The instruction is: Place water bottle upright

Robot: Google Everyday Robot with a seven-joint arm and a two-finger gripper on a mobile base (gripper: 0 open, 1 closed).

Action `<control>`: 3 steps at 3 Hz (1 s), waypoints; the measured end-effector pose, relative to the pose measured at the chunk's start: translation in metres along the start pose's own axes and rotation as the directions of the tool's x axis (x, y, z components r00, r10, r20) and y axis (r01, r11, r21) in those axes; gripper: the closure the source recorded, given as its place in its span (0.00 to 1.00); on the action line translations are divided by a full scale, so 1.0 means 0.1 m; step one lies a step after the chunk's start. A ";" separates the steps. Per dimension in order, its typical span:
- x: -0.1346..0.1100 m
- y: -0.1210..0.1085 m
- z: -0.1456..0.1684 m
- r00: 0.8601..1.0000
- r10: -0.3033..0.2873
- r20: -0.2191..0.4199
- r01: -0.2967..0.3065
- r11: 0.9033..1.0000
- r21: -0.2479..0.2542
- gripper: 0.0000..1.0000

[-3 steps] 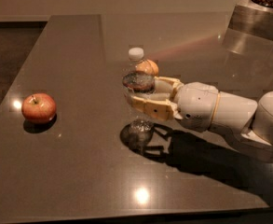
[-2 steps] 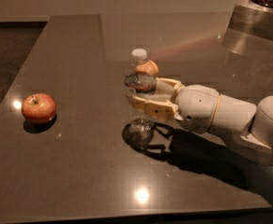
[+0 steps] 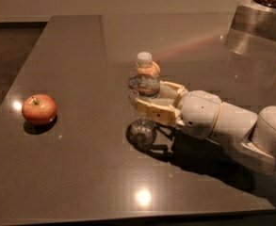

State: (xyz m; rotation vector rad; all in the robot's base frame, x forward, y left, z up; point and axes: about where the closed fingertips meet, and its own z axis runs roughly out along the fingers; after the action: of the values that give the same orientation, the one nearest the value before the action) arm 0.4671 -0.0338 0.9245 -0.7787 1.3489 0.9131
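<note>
The water bottle (image 3: 143,81) is a clear ribbed bottle with a white cap and a label. It stands nearly upright near the middle of the dark table (image 3: 81,173), cap up. Its base is at the table surface or just above it; I cannot tell which. My gripper (image 3: 149,100) reaches in from the right. Its tan fingers (image 3: 151,111) are opening around the bottle's lower middle, one on the near side and one on the far side. The white arm (image 3: 231,126) runs off to the right edge.
A red apple (image 3: 39,109) sits on the table at the left. An orange round thing (image 3: 154,69) shows right behind the bottle's shoulder. A metal container (image 3: 262,15) stands at the back right corner. The table's near edge runs along the bottom of the view.
The bottle, between the gripper's fingers, has shifted slightly to the right and a little lower. The apple has not moved.
</note>
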 end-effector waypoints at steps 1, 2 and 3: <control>0.04 -0.01 0.00 1.000 -0.015 -0.002 0.015 1.000 0.000 0.36; 0.06 -0.02 0.00 1.000 -0.024 -0.008 0.024 1.000 -0.003 0.13; 0.10 -0.04 0.00 0.999 -0.032 -0.029 0.032 0.999 -0.010 0.00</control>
State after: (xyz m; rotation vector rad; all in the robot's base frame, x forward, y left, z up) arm 0.4704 -0.0347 0.9147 -0.8216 1.3549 0.8867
